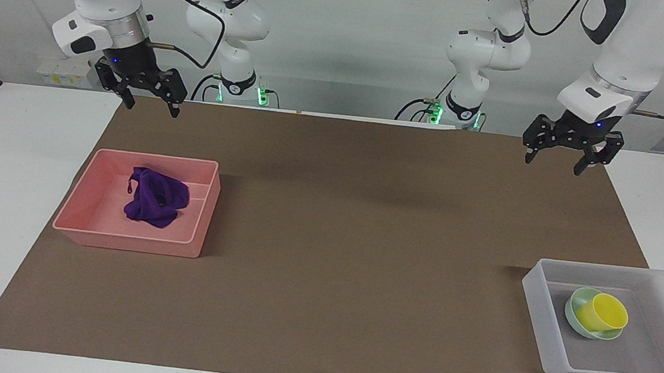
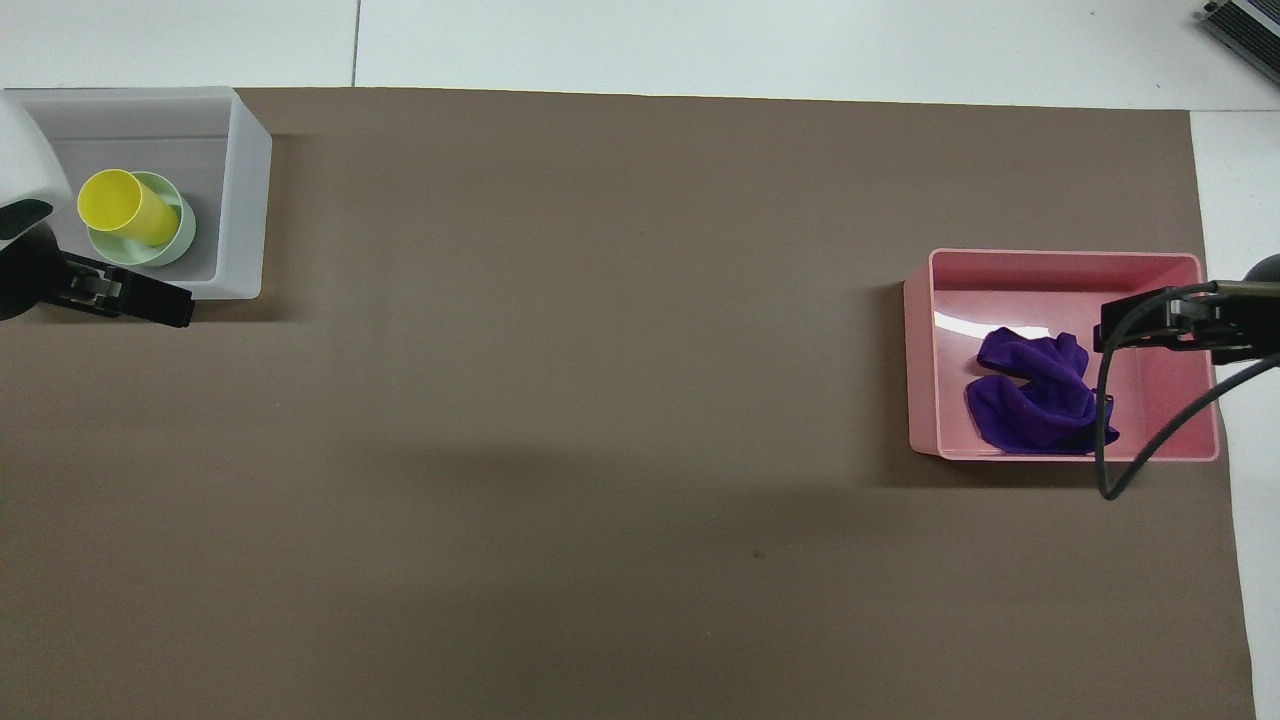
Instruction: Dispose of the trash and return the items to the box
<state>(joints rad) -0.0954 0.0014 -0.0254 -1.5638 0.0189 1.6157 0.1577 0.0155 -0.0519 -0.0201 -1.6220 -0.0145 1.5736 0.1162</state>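
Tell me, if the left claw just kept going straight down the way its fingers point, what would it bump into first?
Probably the rim of the frosted white plastic tub. The left gripper hangs open, pointing down around the tub's edge nearest the robots. Its height is hard to judge, so that is a guess.

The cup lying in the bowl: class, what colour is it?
Yellow. The cup shows best in the overhead view, tipped on the pale green bowl.
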